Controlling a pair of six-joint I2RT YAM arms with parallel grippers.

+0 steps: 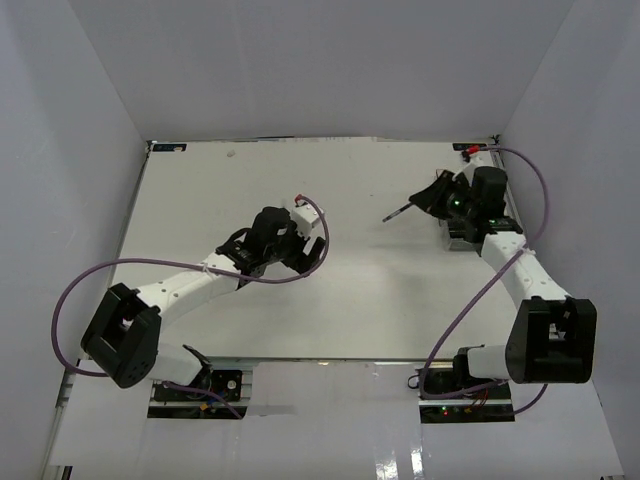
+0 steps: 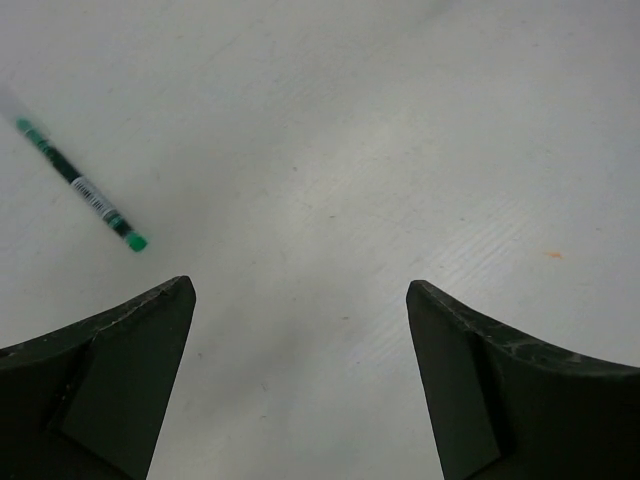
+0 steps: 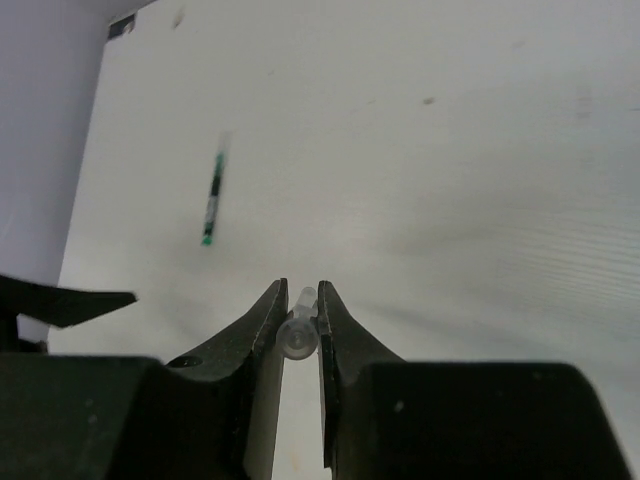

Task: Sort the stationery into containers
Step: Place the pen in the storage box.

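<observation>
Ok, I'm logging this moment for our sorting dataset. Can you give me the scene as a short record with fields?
left gripper: open, holding nothing, over bare table
right gripper: shut on a thin pen
green-capped marker: lying flat on the table, apart from both grippers
thin pen: sticks out ahead of the right fingers
sorting state: marker not yet picked up
</observation>
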